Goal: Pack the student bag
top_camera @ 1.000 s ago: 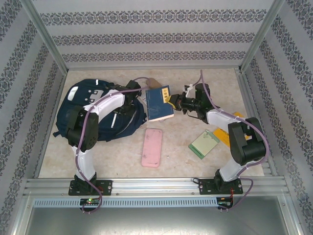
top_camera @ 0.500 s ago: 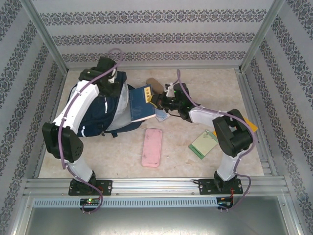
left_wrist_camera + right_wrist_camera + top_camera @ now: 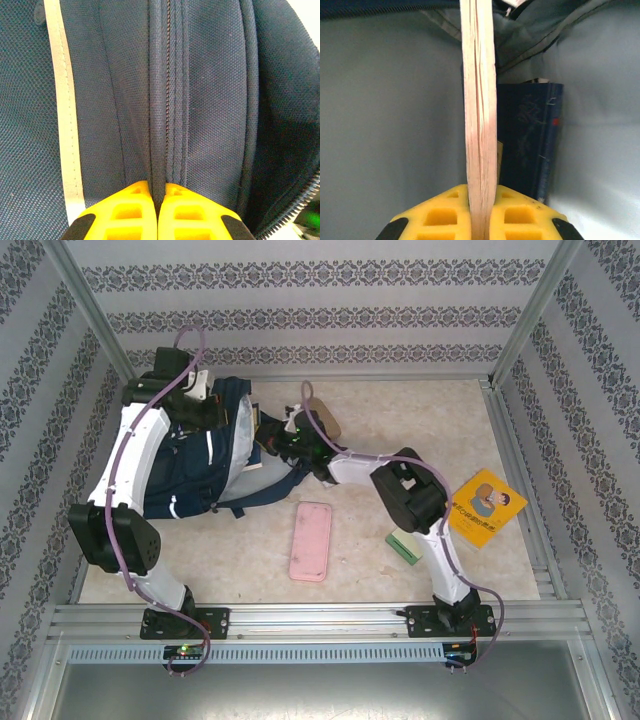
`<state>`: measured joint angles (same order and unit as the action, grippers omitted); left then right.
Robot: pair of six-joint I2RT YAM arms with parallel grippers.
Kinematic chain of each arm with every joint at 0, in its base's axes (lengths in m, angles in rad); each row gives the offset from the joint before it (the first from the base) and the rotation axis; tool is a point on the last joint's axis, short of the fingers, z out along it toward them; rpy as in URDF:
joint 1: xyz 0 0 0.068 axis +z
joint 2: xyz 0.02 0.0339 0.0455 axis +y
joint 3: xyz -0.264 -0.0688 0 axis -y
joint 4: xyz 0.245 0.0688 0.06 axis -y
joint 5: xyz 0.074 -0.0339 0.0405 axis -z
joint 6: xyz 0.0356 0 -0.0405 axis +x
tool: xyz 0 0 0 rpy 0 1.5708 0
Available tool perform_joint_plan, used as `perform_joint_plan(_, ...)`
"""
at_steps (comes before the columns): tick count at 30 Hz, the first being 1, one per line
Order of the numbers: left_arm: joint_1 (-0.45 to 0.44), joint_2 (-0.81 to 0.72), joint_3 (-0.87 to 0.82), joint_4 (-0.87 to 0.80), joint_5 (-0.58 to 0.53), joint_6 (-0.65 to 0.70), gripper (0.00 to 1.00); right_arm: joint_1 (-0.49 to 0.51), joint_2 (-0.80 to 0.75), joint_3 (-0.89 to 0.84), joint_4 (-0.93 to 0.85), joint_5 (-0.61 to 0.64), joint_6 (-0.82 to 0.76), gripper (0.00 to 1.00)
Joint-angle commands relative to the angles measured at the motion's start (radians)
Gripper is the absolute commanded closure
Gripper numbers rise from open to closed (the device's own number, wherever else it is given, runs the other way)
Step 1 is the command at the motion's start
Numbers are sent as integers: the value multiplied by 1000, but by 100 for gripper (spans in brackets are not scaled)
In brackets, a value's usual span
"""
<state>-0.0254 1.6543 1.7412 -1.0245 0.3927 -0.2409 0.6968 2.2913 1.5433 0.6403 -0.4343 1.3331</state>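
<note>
Fabric soft, floppy: left end effector [image 3: 157,189] pinches zip seam [image 3: 167,100] of student bag [image 3: 190,480]; right end effector [image 3: 481,192] clamps thin book [image 3: 479,100]

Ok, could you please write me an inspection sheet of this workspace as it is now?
Surface: beige table, no spill seen.
Job's things: student bag open at far left; book inside it beside a dark blue book.
Clutter: pink pencil case, yellow book, green pad, partly hidden.
Pincers: left pincer shut on a bag seam; right pincer shut on the book.
Cables: purple cable along each arm.
Surroundings: patterned walls, metal frame.
</note>
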Motion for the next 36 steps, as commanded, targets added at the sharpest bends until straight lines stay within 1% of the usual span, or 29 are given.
perform_joint_plan(1, 7, -60, 63, 113, 128, -22, 100, 46, 76, 107, 49, 94, 40, 100)
perform_joint_plan(4, 7, -63, 58, 111, 141, -35, 100, 84, 152, 213, -20, 151, 36, 100)
perform_joint_plan(7, 6, -68, 52, 108, 146, -44, 100, 116, 236, 360, -131, 157, 23, 100)
perform_joint_plan(9, 7, -70, 48, 109, 153, -46, 100, 130, 286, 473, -240, 128, -7, 88)
perform_joint_plan(10, 7, -69, 45, 110, 155, -46, 100, 136, 304, 517, -280, 113, -23, 84)
perform_joint_plan(11, 7, -71, 40, 109, 154, -45, 100, 138, 312, 539, -304, 104, -31, 81)
perform_joint_plan(12, 7, -70, 35, 109, 151, -42, 100, 139, 313, 548, -327, 91, -37, 74)
perform_joint_plan(13, 7, -71, 32, 109, 145, -40, 100, 138, 304, 541, -337, 81, -45, 66)
perform_joint_plan(15, 8, -75, 21, 107, 125, -34, 100, 134, 267, 498, -351, 79, -69, 56)
perform_joint_plan(18, 11, -78, 2, 104, 72, -22, 100, 124, 186, 397, -350, 84, -107, 49)
perform_joint_plan(19, 13, -79, -4, 100, 52, -16, 100, 120, 155, 357, -351, 89, -119, 42)
perform_joint_plan(20, 14, -79, -11, 100, 38, -13, 100, 115, 127, 323, -350, 89, -131, 41)
perform_joint_plan(27, 15, -87, -93, 119, -34, 11, 100, 73, -69, 78, -354, 101, -173, 38)
perform_joint_plan(29, 15, -91, -122, 131, -41, 18, 100, 61, -112, 19, -358, 90, -183, 38)
perform_joint_plan(33, 15, -102, -199, 173, -33, 17, 100, 36, -221, -133, -357, 109, -197, 39)
perform_joint_plan(36, 15, -103, -258, 205, -31, 8, 100, 12, -318, -238, -391, 135, -240, 39)
